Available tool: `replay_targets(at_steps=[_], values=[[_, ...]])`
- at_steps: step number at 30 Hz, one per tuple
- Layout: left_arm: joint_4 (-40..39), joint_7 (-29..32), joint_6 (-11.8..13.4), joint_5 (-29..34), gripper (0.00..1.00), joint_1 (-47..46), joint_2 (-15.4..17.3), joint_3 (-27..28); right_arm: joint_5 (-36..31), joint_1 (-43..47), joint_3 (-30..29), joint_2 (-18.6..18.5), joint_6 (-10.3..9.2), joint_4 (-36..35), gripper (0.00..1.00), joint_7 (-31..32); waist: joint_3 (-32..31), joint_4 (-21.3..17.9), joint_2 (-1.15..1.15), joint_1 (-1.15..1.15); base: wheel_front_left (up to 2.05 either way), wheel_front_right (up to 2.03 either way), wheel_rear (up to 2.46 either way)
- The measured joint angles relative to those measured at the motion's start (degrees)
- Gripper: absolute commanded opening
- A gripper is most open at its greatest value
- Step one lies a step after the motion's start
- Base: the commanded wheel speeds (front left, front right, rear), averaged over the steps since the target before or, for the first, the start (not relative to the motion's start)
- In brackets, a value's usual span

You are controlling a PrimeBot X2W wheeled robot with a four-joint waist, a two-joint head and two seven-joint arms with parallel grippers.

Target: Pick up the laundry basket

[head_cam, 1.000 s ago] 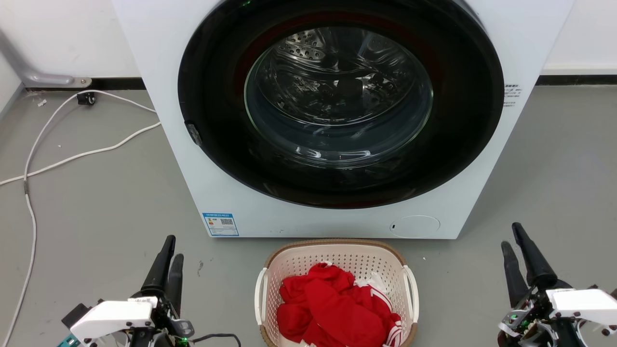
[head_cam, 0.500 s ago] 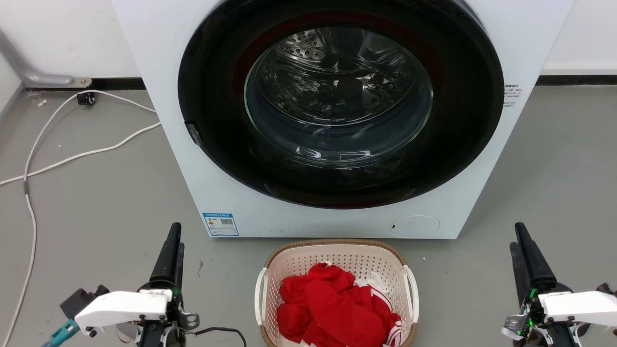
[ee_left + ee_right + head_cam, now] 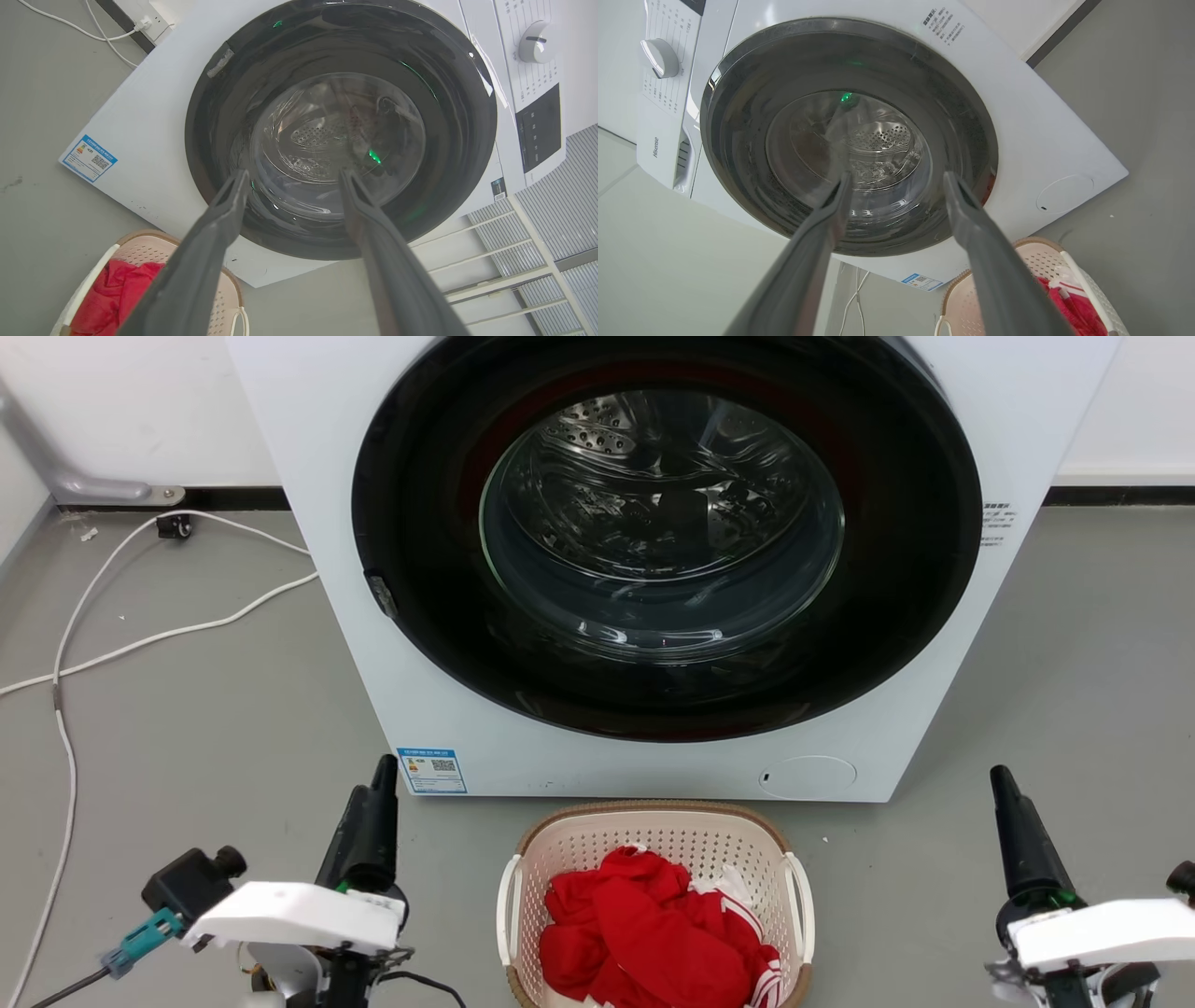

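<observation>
From the head camera we see the laundry basket (image 3: pixel 653 840) standing on the grey floor (image 3: pixel 205 728) at the bottom centre, its far rim just short of the washing machine (image 3: pixel 597 770) with a narrow strip of floor between them. Red clothes (image 3: pixel 644 924) fill it below the rim, and both white side handles are free. The left gripper (image 3: pixel 381 779) hangs over open floor to the basket's left, apart from it, and the right gripper (image 3: pixel 1004 784) is well apart on the other side; here each pair of fingers lines up edge-on. Bare floor lies on both sides of the basket. A white cable (image 3: pixel 140 639) curls over the floor far left, toward the white wall (image 3: pixel 140 411). In the left wrist view the left gripper (image 3: pixel 294 175) has its fingers spread apart with nothing between them, aimed at the machine's round dark door (image 3: pixel 224 116); the basket (image 3: pixel 135 249) sits low and left, partly behind one finger, with grey floor (image 3: pixel 46 140) beyond it and a white rack (image 3: pixel 537 242) to the lower right. In the right wrist view the right gripper (image 3: pixel 897 178) is likewise spread and empty, pointed at the door (image 3: pixel 738 140); the basket (image 3: pixel 1045 261) shows at the lower right, beside open floor (image 3: pixel 1148 140).
</observation>
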Motion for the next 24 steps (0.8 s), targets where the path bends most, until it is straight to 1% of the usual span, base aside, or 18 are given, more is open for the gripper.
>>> replay_targets(at_steps=[10, 24], values=[[-0.5, -2.0, 1.0, 9.3, 1.00, 0.0, 0.2, -2.0, -10.3, 1.9, 0.8, 0.0, 0.00, -2.8, 1.00, -0.1, -0.1, 0.3, 0.00, 0.00, 0.00, 0.00, 0.00], [-1.1, -4.5, 1.7, 20.1, 1.00, 0.0, 1.0, -4.2, -21.7, 3.3, 1.0, 0.1, 0.00, -6.8, 1.00, 0.6, -0.2, 0.6, 0.00, 0.00, 0.00, 0.00, 0.00]])
